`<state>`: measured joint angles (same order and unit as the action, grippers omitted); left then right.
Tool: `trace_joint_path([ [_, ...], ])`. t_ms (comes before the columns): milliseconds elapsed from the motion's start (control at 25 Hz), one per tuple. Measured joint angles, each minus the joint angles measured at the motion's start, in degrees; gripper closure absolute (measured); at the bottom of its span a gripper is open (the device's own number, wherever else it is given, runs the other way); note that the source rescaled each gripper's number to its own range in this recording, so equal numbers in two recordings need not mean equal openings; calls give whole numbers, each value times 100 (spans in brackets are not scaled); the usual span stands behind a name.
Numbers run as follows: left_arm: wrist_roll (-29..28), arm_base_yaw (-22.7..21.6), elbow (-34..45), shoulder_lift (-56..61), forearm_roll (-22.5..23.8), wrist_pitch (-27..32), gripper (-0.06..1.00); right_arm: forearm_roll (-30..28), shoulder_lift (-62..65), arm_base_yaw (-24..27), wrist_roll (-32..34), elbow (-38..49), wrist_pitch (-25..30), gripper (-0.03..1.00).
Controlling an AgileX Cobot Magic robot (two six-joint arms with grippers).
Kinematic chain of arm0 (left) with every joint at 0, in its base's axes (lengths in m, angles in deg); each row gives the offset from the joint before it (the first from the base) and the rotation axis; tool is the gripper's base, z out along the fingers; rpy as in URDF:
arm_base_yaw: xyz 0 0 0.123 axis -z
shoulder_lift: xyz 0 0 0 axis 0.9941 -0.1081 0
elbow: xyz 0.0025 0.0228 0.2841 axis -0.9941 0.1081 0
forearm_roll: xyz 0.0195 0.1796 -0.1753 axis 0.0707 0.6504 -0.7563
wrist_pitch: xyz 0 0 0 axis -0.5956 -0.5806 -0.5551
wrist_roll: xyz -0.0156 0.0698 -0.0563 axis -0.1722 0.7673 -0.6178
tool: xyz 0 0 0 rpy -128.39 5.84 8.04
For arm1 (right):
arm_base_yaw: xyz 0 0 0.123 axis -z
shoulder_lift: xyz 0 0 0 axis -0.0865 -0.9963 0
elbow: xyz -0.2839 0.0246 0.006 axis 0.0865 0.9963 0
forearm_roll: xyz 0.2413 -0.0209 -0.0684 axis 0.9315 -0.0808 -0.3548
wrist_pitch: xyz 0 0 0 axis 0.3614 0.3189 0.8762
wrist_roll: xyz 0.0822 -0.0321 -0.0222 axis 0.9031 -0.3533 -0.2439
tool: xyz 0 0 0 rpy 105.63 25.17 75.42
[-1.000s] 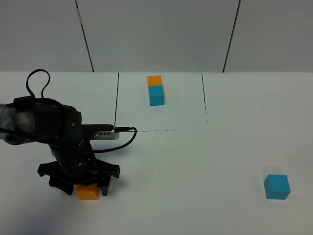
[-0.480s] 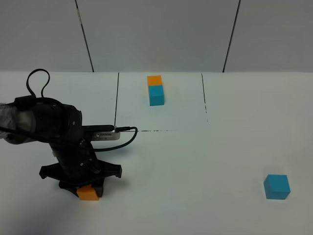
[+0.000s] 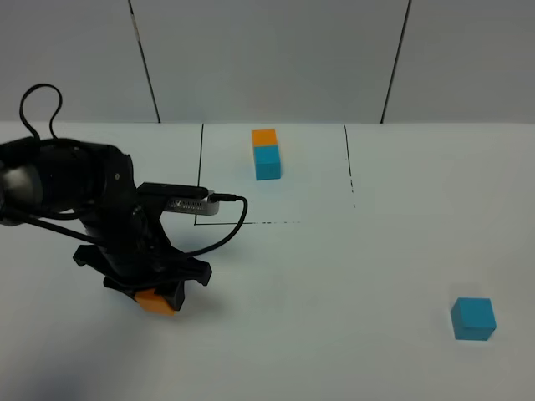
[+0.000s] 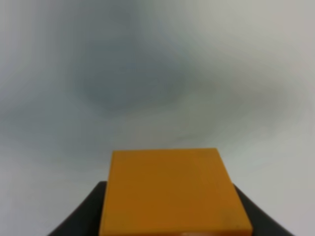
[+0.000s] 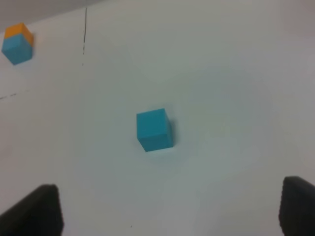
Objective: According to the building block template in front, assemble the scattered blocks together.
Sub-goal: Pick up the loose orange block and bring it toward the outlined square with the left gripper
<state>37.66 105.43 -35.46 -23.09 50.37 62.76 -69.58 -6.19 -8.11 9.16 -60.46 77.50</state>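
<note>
The template, a small orange cube joined to a cyan-blue one, stands at the back middle of the table; it also shows in the right wrist view. My left gripper is shut on the loose orange cube and holds it just above the table at the front left; the cube shows at the bottom middle of the left wrist view. The loose cyan-blue cube sits at the front right, and in the right wrist view it lies ahead of my open right gripper, whose fingertips frame it from a distance.
Thin black lines mark a rectangle on the white table around the template. A black cable loops from the left arm. A grey panelled wall stands behind the table.
The left gripper closed on the orange cube and lifted it slightly, moving a little up and back; the arm's upper part shifted left. The cyan-blue cube has not moved.
</note>
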Motion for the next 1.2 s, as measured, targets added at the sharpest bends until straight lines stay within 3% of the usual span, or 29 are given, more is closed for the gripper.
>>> trace_joint_path([
  [160, 986, 0, -546, 0, -16, 454, 94, 0, 0, 0, 0, 0, 0, 21],
  [280, 2041, 20, -934, 0, -8, 581, 94, 0, 0, 0, 0, 0, 0, 21],
  [520, 3839, 459, -1720, -72, -3, 645, 94, 0, 0, 0, 0, 0, 0, 21],
  [720, 4206, 880, -2900, -759, 128, 1108, 94, 0, 0, 0, 0, 0, 0, 21],
  [1000, 4865, 1465, -4554, -2115, 767, 1836, 94, 0, 0, 0, 0, 0, 0, 21],
  [1200, 5623, 1845, -5177, -2607, 580, 1780, 94, 0, 0, 0, 0, 0, 0, 21],
])
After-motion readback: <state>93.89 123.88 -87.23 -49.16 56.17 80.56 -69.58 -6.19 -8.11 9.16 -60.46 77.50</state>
